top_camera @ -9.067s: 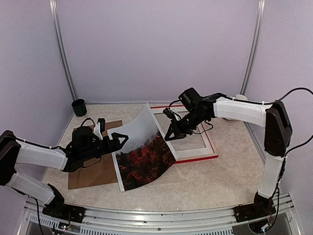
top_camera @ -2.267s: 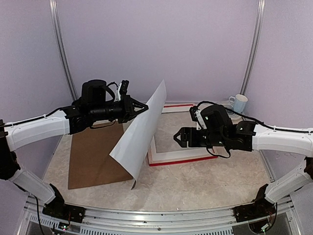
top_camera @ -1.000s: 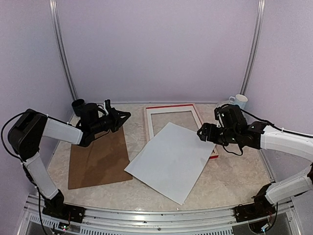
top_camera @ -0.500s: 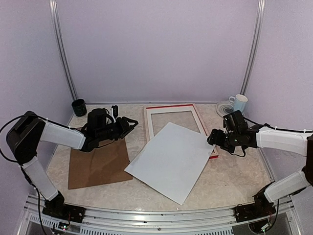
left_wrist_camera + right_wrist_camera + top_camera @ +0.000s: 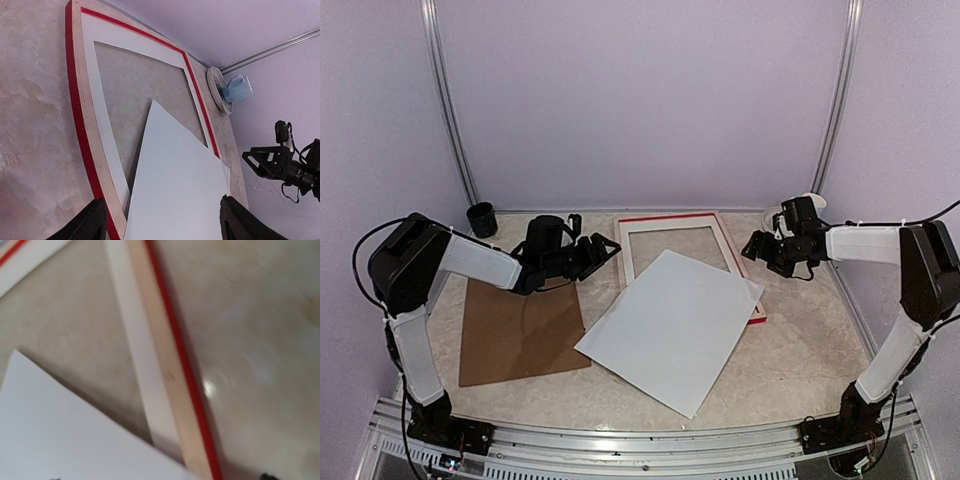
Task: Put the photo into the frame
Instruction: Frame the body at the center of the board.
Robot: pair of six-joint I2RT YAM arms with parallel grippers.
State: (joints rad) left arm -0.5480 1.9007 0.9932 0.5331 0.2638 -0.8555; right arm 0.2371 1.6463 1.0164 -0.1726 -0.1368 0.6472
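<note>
The photo (image 5: pixel 670 325) lies white back up, skewed, its far corner over the near right part of the frame (image 5: pixel 622 250) and the rest on the table. The frame lies face down, pale wood back and red edges showing, a white mat inside it. My left gripper (image 5: pixel 606 247) hovers open just left of the frame's left rail, holding nothing. In the left wrist view the photo (image 5: pixel 180 190) and the frame (image 5: pixel 82 135) lie ahead of the spread fingertips (image 5: pixel 95 220). My right gripper (image 5: pixel 751 246) is open, right of the frame, off the photo. The right wrist view is blurred, showing a frame rail (image 5: pixel 170 370) and a photo corner (image 5: pixel 55 435).
A brown backing board (image 5: pixel 520 325) lies flat at the left. A dark cup (image 5: pixel 481 218) stands at the back left corner. A pale mug on a saucer (image 5: pixel 234 90) sits at the back right, behind the right arm. Metal posts rise at both back corners.
My left gripper has opened and moved right to the frame's left rail. My right gripper has drawn back from the photo's right corner, toward the back. The photo has stayed put.
</note>
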